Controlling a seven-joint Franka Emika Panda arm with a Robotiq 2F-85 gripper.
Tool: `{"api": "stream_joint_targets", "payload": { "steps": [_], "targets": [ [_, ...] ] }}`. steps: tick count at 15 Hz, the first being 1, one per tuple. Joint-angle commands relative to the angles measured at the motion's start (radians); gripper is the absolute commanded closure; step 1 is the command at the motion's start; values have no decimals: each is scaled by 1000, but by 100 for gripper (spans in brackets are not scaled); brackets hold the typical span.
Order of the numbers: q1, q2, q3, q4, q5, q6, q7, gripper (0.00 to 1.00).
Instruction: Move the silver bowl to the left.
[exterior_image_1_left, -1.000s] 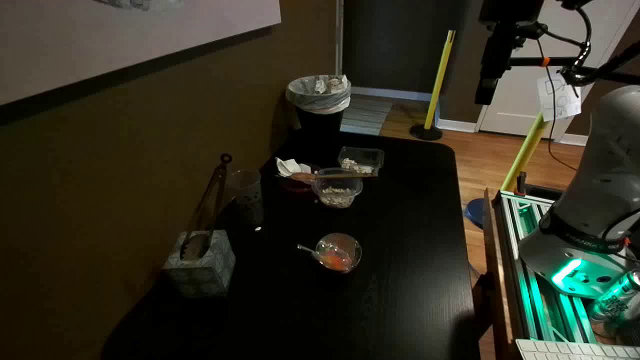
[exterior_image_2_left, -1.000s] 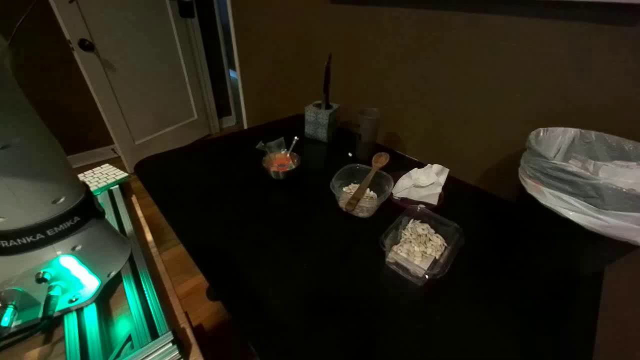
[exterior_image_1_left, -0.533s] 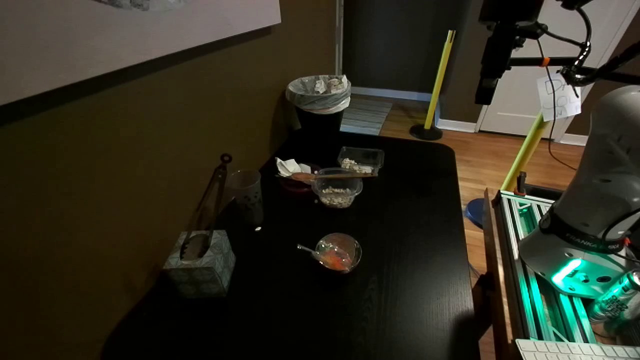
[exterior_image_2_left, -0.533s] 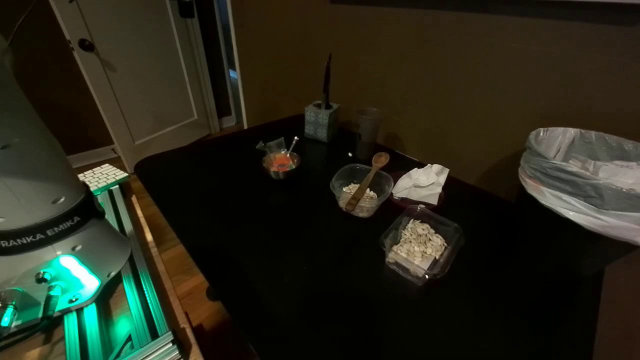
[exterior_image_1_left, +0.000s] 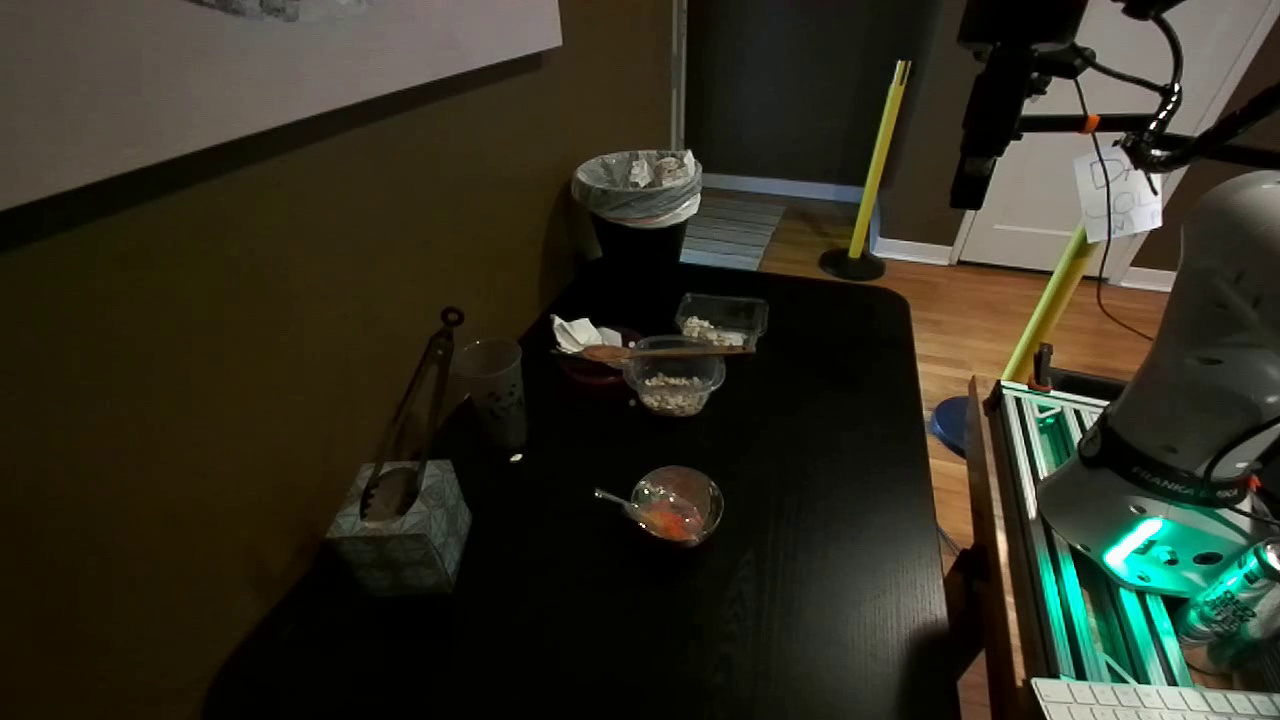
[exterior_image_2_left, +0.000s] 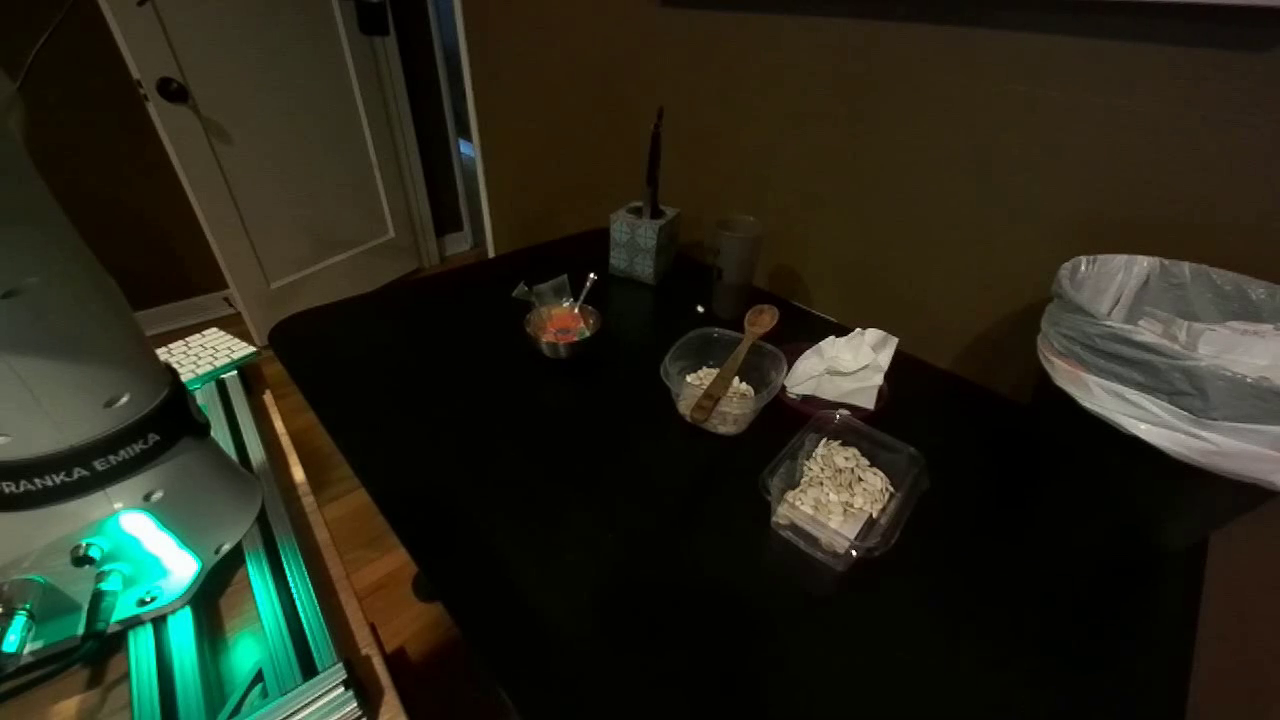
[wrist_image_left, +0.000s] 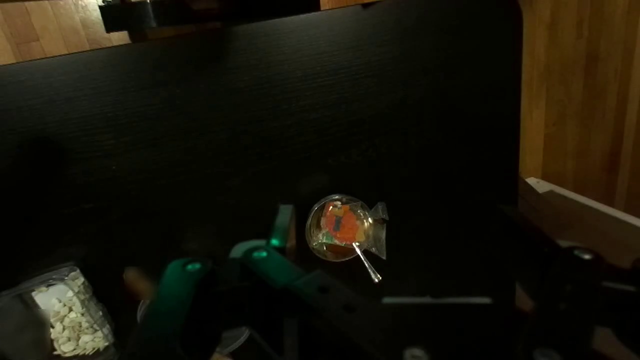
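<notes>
The silver bowl (exterior_image_1_left: 712, 488) stands upright on the black table (exterior_image_1_left: 820, 600). It also shows in an exterior view (exterior_image_2_left: 566, 350) and in the wrist view (wrist_image_left: 313, 227). A clear packet with orange print (wrist_image_left: 342, 225) and a small shiny spoon (wrist_image_left: 369, 265) lie in it, both sticking out past its rim. My gripper (exterior_image_1_left: 970, 185) hangs high above and away from the table in an exterior view. In the wrist view my gripper (wrist_image_left: 407, 265) has its fingers wide apart with nothing between them; the right finger is very dark. The bowl appears far below, near the left finger.
A clear tub of seeds (exterior_image_2_left: 680, 375) with a wooden spoon (exterior_image_2_left: 745, 350) across it, a clear box of seeds (exterior_image_2_left: 905, 490) and a dark red bowl with white paper (exterior_image_2_left: 845, 365) share the table. A tissue box with tongs (exterior_image_1_left: 415, 545) and a tall cup (exterior_image_1_left: 495, 390) stand near the wall.
</notes>
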Motion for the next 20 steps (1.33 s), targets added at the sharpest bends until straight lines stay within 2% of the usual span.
{"api": "stream_joint_targets", "payload": {
  "steps": [1,3,8,10,11,12,13,16,20],
  "targets": [
    [-24,4,24,-7,13,12,0,0],
    [-39,1,61,-39,13,74,38,0],
    [-53,32,208,-167,10,311,215,0],
    [-54,74,267,-206,-2,385,292,0],
    [-64,138,292,-171,-17,383,333,0],
    [-56,148,304,-187,-30,374,344,0],
    [-33,85,261,-188,-21,357,307,0],
    [-32,140,281,-184,-31,359,337,0],
    [-35,148,281,-180,-33,359,339,0]
  ]
}}
